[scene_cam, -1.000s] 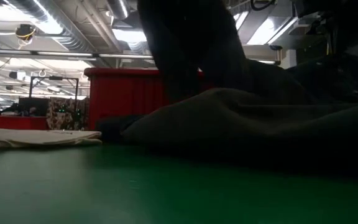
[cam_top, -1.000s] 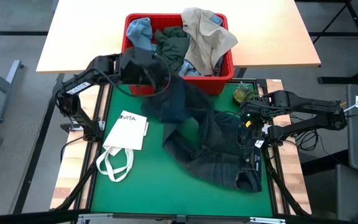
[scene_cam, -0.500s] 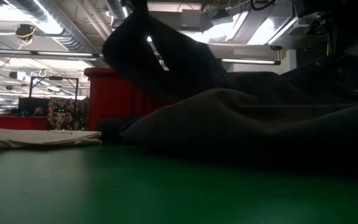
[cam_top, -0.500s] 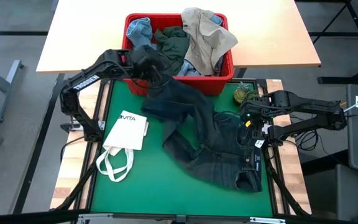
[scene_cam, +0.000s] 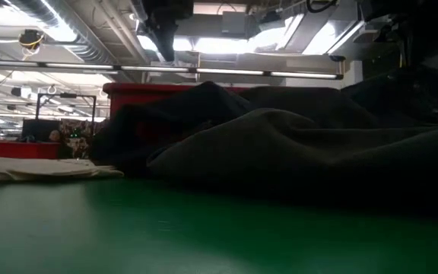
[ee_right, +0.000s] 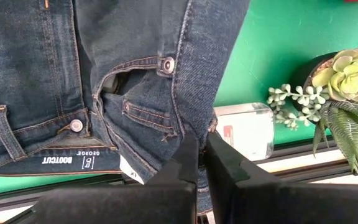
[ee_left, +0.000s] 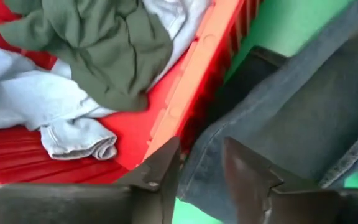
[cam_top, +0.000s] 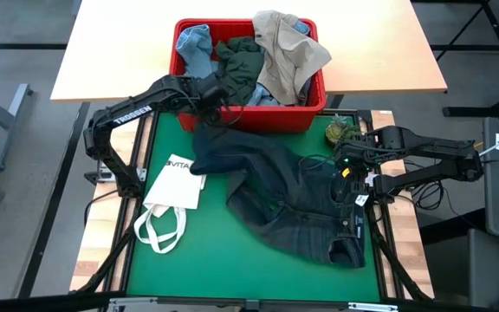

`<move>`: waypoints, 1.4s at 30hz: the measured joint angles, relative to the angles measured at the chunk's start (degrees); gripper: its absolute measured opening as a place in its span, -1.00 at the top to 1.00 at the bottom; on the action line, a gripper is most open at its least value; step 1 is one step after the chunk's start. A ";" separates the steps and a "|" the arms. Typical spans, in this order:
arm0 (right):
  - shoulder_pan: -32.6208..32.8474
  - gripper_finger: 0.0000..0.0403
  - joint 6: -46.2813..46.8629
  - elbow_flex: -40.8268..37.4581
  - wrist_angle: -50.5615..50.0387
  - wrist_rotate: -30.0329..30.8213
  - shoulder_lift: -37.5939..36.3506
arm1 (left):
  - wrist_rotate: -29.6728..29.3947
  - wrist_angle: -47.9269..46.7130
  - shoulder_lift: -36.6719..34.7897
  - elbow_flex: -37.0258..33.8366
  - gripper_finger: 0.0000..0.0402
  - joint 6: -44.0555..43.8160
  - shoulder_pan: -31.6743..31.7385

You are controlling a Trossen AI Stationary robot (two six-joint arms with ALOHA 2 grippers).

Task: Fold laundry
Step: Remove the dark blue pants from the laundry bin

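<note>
- The dark navy jeans [cam_top: 288, 195] now lie wholly on the green tabletop [cam_top: 223, 260] in front of the red bin [cam_top: 249, 113]; a second ago one leg hung lifted from the left gripper [cam_top: 217, 91], and that leg has dropped flat beside the bin's front wall.
- The left gripper has risen clear of the denim and sits over the bin's front-left rim, its jaws apart with nothing between them.
- The right gripper [cam_top: 346, 163] has not moved: at the jeans' waistband, right of the bin's front corner, jaws clamped on the denim edge.
- Only the right wrist view shows the metal button [ee_right: 165, 63], rivets, heavy seams and a printed waist label [ee_right: 67, 162]; it also shows a small succulent [ee_right: 347, 81].
- Only the left wrist view shows inside the bin up close: a crumpled dark green-grey piece [ee_left: 98, 43] over a soft light blue piece [ee_left: 48, 112].
- From above, a beige piece [cam_top: 291, 52] drapes the bin's right side; the white tote bag [cam_top: 176, 186], flat with loop handles, lies left of the jeans.
</note>
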 joint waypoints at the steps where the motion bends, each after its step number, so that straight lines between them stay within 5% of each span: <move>1: 0.00 0.94 0.00 -0.01 0.00 0.00 0.00 | 0.24 -0.25 0.01 0.00 0.38 -0.07 0.02; 12: 0.00 0.94 0.09 -0.01 0.00 0.00 0.00 | 20.87 -4.08 -0.02 -2.17 0.36 -8.45 -10.11; 19: 0.00 0.94 0.13 0.00 0.00 0.00 0.00 | 20.46 1.50 0.04 -13.43 0.43 -10.72 -19.71; 25: 0.01 0.94 0.17 -0.01 0.00 0.00 0.00 | 19.92 16.26 0.04 -26.40 0.48 -10.97 -24.32; 34: 0.02 0.94 0.20 0.00 0.00 0.00 0.00 | 18.94 35.15 0.04 -41.86 0.48 -12.24 -24.96; 42: 0.00 0.94 0.20 0.00 0.00 -0.01 0.00 | 11.18 43.11 0.02 -49.05 0.48 -10.94 -24.38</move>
